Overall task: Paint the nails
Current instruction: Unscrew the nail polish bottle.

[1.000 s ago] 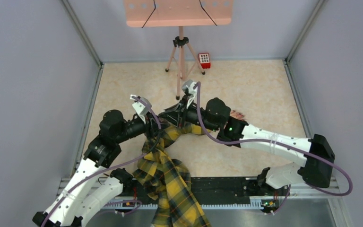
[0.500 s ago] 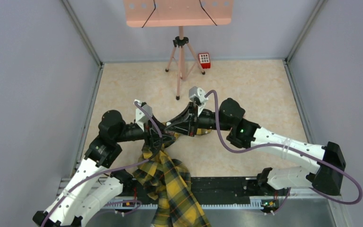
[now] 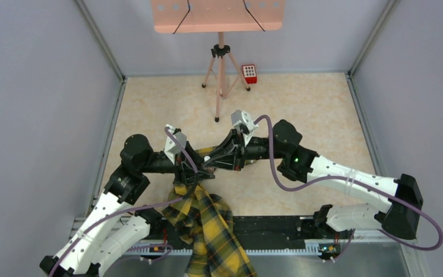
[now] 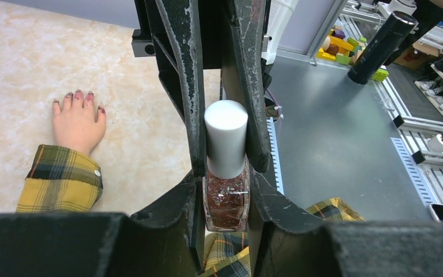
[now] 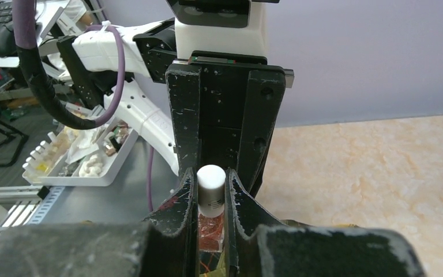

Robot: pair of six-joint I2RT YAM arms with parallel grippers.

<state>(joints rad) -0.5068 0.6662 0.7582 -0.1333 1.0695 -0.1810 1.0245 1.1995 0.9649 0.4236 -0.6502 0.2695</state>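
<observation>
Top external view is showing both arms meeting mid-table [image 3: 311,109], with grey walls [image 3: 46,86] closing in on the left, far and right sides and a metal rail [image 3: 277,228] running along the near edge. Open tan surface is lying far-right and far-left of the arms. A tripod [image 3: 221,69] is standing at the far middle, carrying a peach board [image 3: 216,14], with a red keypad box [image 3: 249,73] just beside its foot; its keys are too small to read. The left gripper [image 4: 225,190] is clamping the glass body of a red glittery polish bottle [image 4: 226,208], and no label on it is legible. The right gripper [image 5: 210,184] is pinching the bottle's white cap [image 4: 226,135] from the opposite side. The mannequin hand [image 4: 79,124] is lying flat on the table, apart from the bottle, with the nails [image 4: 79,94] showing dark red. Its plaid sleeve [image 3: 207,225] is trailing under the arms and over the near edge.
</observation>
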